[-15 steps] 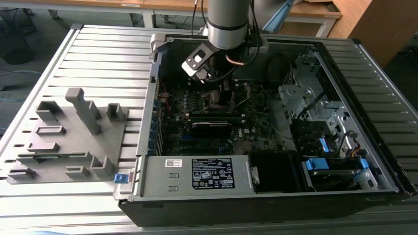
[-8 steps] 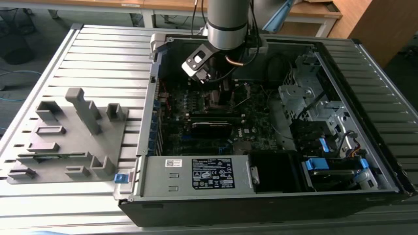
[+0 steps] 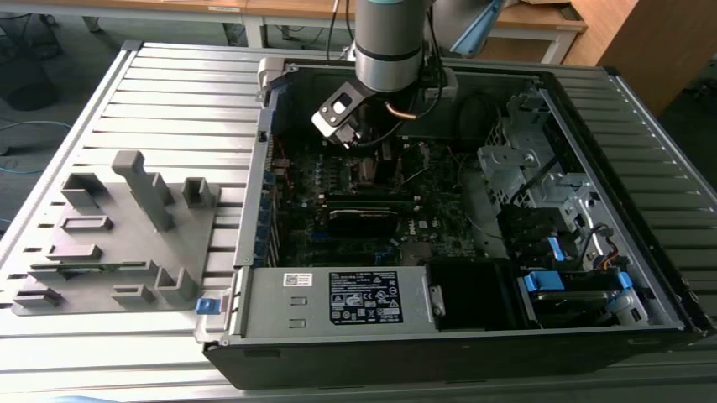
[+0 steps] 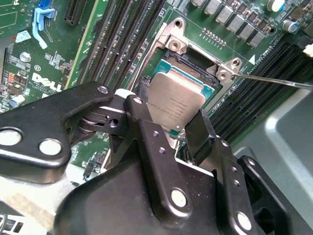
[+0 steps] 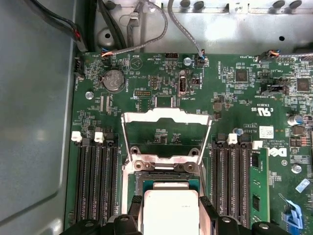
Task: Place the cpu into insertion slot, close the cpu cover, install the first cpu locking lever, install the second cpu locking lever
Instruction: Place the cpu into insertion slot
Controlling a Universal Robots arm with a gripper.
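First step in hand: claw (image 4: 168, 116) clenched on the cpu (image 4: 173, 100), poised just over the insertion slot (image 4: 191, 62), apparently not yet seated. Cpu cover (image 5: 166, 114) hinged open behind the slot. Seating probably calls for squared corners and a gentle descent.

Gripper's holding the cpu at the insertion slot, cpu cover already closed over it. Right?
Not quite. The gripper does hold the cpu at the insertion slot, but the cpu cover is not closed. It stands open, swung back off the socket, with the cpu uncovered. The first wrist view shows it.
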